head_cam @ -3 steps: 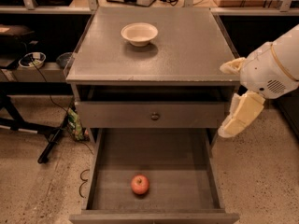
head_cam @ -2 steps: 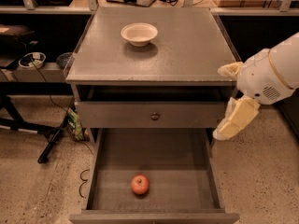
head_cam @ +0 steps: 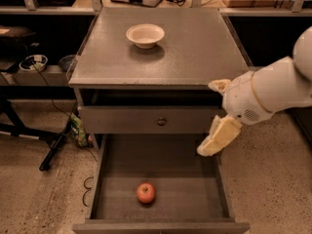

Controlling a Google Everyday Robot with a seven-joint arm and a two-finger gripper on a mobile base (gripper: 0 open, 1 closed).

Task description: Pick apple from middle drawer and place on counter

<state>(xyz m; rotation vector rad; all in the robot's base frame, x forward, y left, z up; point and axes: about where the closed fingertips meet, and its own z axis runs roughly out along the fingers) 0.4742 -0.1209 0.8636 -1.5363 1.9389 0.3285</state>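
The small red apple (head_cam: 146,192) lies on the bare bottom of the pulled-out middle drawer (head_cam: 163,167), near its front and a little left of centre. My gripper (head_cam: 208,119) hangs on the white arm at the right, over the drawer's right wall, above and to the right of the apple and well apart from it. Its two cream fingers (head_cam: 219,137) stand apart, open and empty. The grey counter (head_cam: 195,48) is the cabinet top behind the drawer.
A cream-white bowl (head_cam: 145,35) stands on the counter at the back left. A shut drawer front with a round knob (head_cam: 161,122) sits above the open drawer. Shelves, cables and a small dish (head_cam: 33,62) are at the left; speckled floor lies on both sides.
My gripper and arm have moved left and down, from beside the cabinet's right edge to over the drawer's right wall. The apple and bowl have not moved.
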